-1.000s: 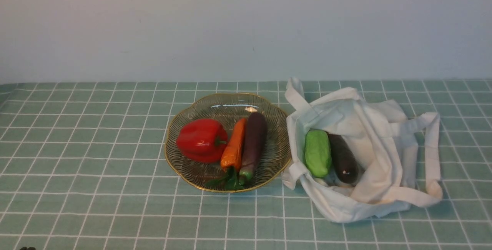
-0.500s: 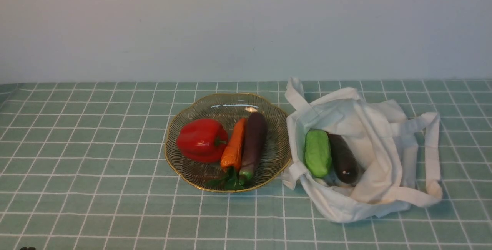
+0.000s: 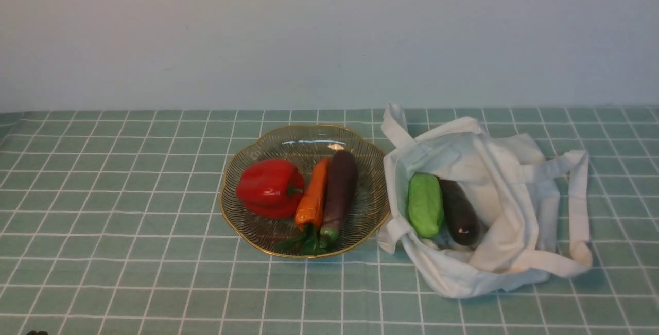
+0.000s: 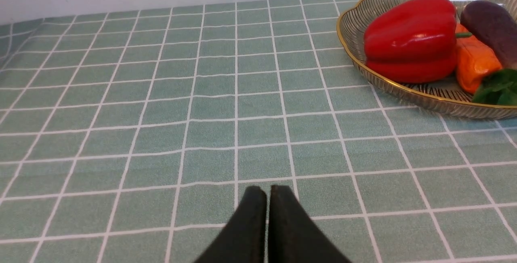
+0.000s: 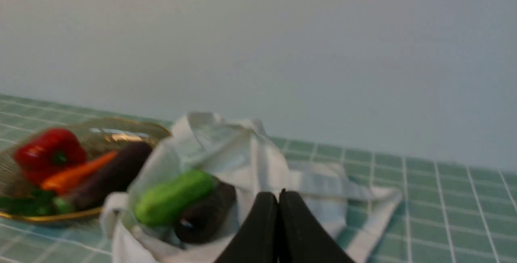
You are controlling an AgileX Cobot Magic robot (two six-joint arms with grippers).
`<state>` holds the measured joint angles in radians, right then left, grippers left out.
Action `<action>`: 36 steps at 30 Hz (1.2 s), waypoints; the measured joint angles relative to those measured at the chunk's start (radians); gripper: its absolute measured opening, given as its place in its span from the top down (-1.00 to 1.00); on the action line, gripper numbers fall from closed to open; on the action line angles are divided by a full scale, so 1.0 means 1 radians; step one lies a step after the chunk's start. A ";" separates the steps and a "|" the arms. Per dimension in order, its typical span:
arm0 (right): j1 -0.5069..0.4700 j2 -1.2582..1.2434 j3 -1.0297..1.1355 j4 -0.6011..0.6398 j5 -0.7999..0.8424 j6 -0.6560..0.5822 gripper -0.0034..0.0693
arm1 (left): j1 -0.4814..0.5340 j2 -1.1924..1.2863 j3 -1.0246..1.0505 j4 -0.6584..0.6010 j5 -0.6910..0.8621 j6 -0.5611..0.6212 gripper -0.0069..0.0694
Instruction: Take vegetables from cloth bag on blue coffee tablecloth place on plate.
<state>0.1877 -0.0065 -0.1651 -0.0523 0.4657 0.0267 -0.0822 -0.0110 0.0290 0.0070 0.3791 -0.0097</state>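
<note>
Your plate (image 3: 247, 232) sits on the cloth (image 3: 128, 211) covering the bench, just left of the bag (image 3: 515, 191), their edges about touching. On the plate you have a red pepper (image 3: 267, 187) at the left, a carrot (image 3: 314, 195) beside it with its leaves (image 3: 308, 242) toward you, and a purple eggplant (image 3: 340, 191) lying against the carrot's right side.

The bag lies slumped and open, its straps (image 3: 579, 206) looped out on the right. Inside it you can see a cucumber (image 3: 425, 204) and, touching its right side, a dark eggplant (image 3: 460, 212).

Your left pincer (image 4: 267, 192) is clenched with nothing between its fingers, low over bare cloth, well left of the plate. Your right pincer (image 5: 278, 198) is also clenched and holds nothing; from its wrist camera it sits short of the bag, on its near side, with the cucumber (image 5: 173, 197) and dark eggplant (image 5: 206, 216) ahead of it. Neither arm shows in the front view.
</note>
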 joint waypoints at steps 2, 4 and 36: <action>-0.087 -0.005 0.076 0.000 0.011 0.000 0.95 | 0.000 0.000 0.000 0.000 0.000 0.000 0.83; -0.124 -0.005 0.104 0.000 0.019 0.000 0.95 | 0.000 0.000 0.000 0.000 0.000 0.000 0.83; -0.122 -0.005 0.183 0.000 -0.066 0.000 0.95 | 0.000 0.000 0.000 0.000 0.000 0.000 0.83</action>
<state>0.0662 -0.0111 0.0177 -0.0523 0.4000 0.0267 -0.0822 -0.0110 0.0290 0.0070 0.3791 -0.0097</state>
